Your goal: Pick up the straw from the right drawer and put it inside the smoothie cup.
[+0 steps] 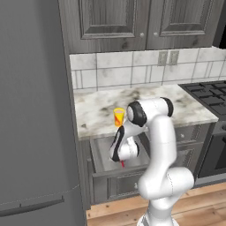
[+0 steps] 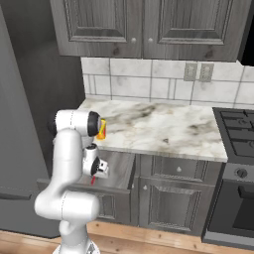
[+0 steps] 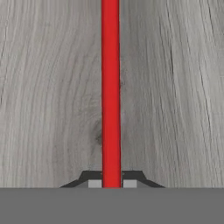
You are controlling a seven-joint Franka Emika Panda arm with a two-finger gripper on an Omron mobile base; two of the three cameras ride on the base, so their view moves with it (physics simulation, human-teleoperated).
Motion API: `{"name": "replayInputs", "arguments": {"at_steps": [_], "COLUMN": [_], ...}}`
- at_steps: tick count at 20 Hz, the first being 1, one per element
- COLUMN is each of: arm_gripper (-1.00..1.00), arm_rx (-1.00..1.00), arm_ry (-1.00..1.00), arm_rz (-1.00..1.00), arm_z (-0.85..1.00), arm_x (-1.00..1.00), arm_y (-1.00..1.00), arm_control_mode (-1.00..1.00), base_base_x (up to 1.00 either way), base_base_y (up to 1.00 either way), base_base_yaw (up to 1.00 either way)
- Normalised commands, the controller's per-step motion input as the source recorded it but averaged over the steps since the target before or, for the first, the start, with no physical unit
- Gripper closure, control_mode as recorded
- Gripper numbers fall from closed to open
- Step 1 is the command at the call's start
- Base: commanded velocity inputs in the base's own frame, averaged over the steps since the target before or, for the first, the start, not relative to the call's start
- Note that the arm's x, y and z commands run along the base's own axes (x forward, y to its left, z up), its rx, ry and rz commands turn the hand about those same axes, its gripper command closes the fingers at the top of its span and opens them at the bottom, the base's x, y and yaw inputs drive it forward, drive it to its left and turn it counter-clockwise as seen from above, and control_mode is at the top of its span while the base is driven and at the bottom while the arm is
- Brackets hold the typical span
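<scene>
Hand view: one red straw (image 3: 110,87) running straight up the middle over grey wood grain, the floor of the right drawer (image 3: 48,87). At the bottom, two dark fingertips (image 3: 91,177), one on each side of the straw, pressed against it with no gap left. Gripper (image 3: 111,180) therefore closed narrow on the straw.

Left base view: one smoothie cup (image 1: 118,116), small and yellow with a red-orange mark, upright on the marble counter (image 1: 185,110) near its front edge. One right drawer (image 1: 102,160) pulled out beneath that counter, just below the cup. Gripper (image 1: 122,162) pointing down into the drawer, a short red tip of the straw (image 1: 122,164) poking out under the hand (rest hidden by the arm). One tall grey fridge (image 1: 31,110) at the left, one stove (image 1: 209,95) at the right, two upper cabinet doors (image 1: 110,22) above the tiled backsplash.

Right base view: same single cup (image 2: 101,129), half hidden behind the arm's dark-capped joint, on the counter's left end. Gripper (image 2: 94,177) over the open drawer (image 2: 116,171), a sliver of straw (image 2: 93,180) slanting down below it. Two outlet plates (image 2: 197,72) on the tiles.
</scene>
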Motion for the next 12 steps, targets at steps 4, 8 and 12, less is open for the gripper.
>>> {"name": "replayInputs", "arguments": {"at_steps": [4, 8, 12], "arm_gripper": [1.00, 1.00, 1.00], "arm_rx": [0.00, 0.00, 0.00], "arm_ry": [0.00, 0.00, 0.03], "arm_rz": [0.00, 0.00, 0.00], "arm_z": [0.57, 0.71, 0.68], "arm_x": [-0.06, -0.11, -0.24], "arm_y": [0.00, 0.00, -0.01], "arm_control_mode": [-1.00, -1.00, -1.00], "base_base_x": [0.00, 0.00, 0.00], "base_base_y": [0.00, 0.00, 0.00], "base_base_yaw": [0.00, 0.00, 0.00]}}
